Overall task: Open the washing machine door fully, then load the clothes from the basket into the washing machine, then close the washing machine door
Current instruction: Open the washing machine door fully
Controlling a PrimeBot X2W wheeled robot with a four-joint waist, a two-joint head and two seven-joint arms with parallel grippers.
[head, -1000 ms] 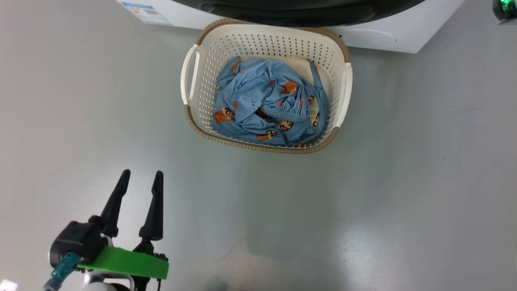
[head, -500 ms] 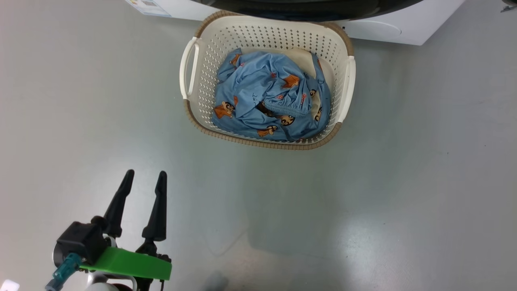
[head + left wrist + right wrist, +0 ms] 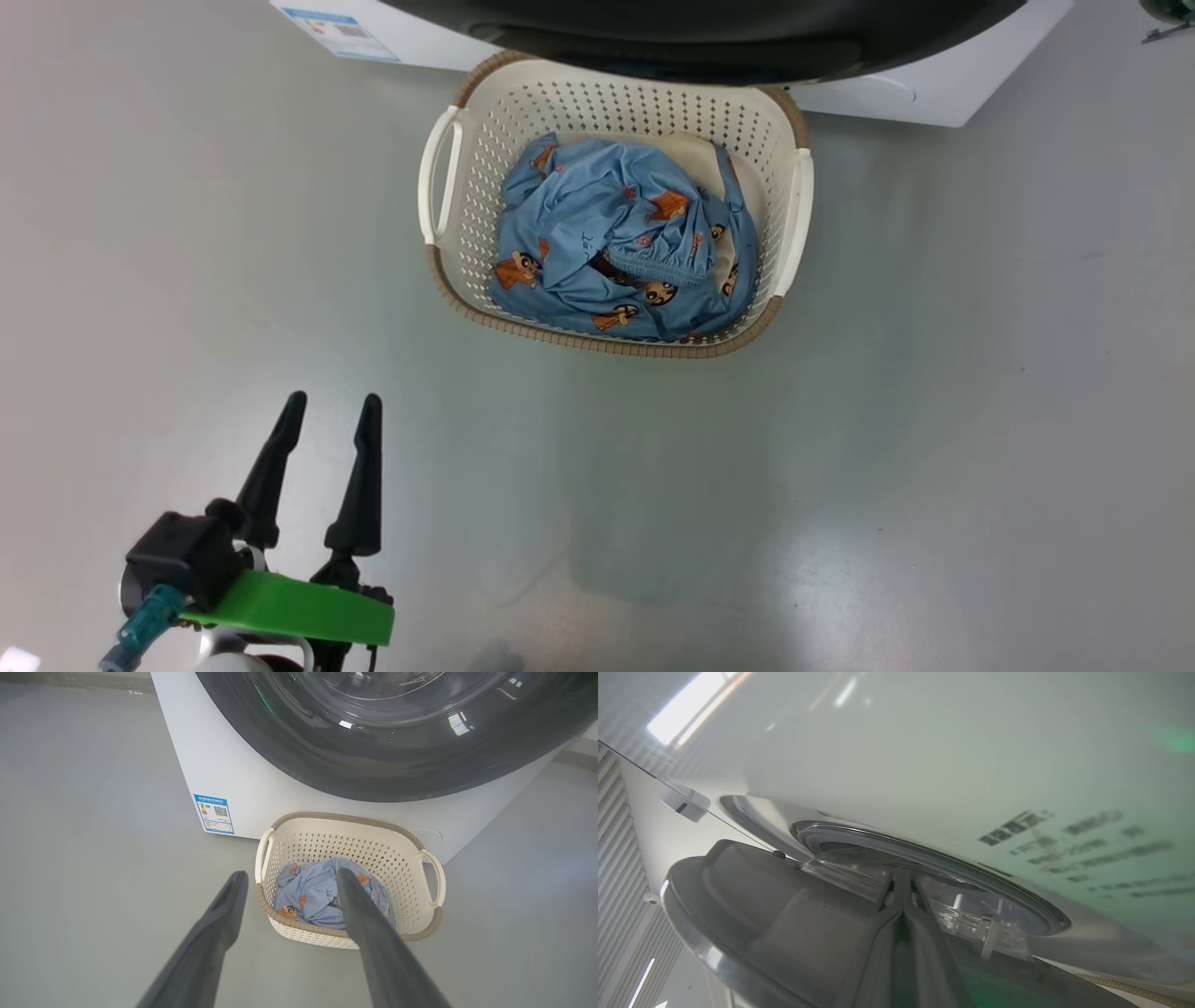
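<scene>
The cream basket (image 3: 597, 341) stands on the floor right in front of the white washing machine (image 3: 915, 89). In it lie the clothes (image 3: 597, 224), blue fabric with orange figures, over a pale cream piece (image 3: 691, 149). The washing machine door (image 3: 709, 37) overhangs the basket's back rim with its black ring. My left gripper (image 3: 332, 403) hangs open at the lower left, well short of the basket (image 3: 430, 919). My right gripper (image 3: 903, 879) is shut, its tips in the gap between the door's grey inner face (image 3: 784, 914) and the machine front (image 3: 924, 765).
Smooth grey floor (image 3: 840, 467) surrounds the basket on three sides. A blue label (image 3: 214, 813) sits at the machine's lower left corner. The door's glossy black ring (image 3: 397, 765) and glass dome loom above the basket in the left wrist view.
The head camera dipped and came back. The door's black edge now reaches farther out over the basket's back rim. The left gripper has stayed open and in place.
</scene>
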